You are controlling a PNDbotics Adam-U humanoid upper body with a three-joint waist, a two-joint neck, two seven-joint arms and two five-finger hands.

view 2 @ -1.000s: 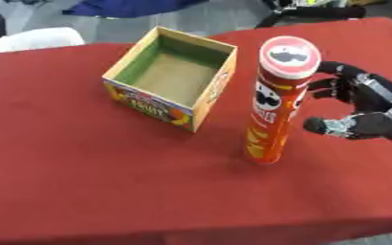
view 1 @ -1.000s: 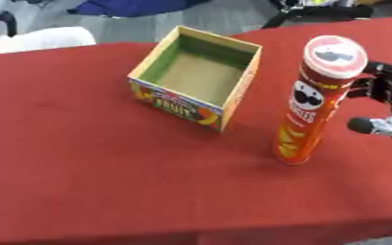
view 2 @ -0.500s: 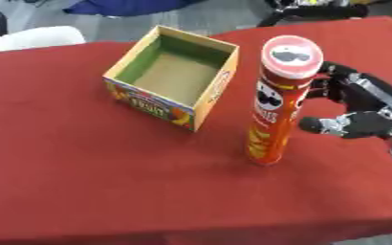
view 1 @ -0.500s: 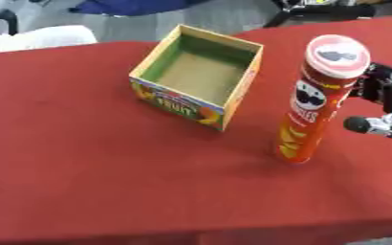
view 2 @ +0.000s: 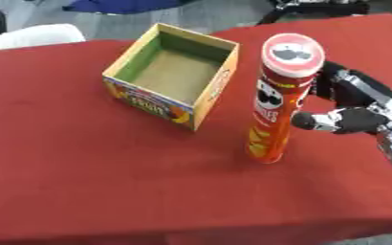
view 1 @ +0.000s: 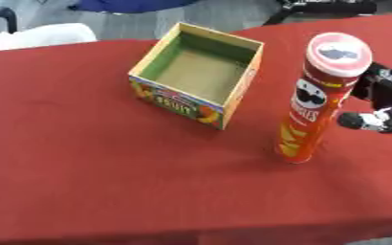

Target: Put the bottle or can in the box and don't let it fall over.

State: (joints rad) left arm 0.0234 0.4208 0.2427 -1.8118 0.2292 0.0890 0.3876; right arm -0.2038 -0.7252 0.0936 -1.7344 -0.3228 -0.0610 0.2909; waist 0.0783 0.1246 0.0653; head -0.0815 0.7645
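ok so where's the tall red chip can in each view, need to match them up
Left eye view: chip can stands upright right of centre, near the right edge.
Right eye view: it stands closer to the middle, just right of centre.
Shared landmark: the open cardboard box to its upper left, apart from it, in both views.

A table covered in red cloth (view 1: 91, 182) fills most of the view; beyond its far edge lies grey floor (view 1: 132, 24). At the far left stands a white seat (view 1: 40, 36); a blue object (view 2: 124, 5) and dark furniture (view 1: 325, 7) lie along the top edge.
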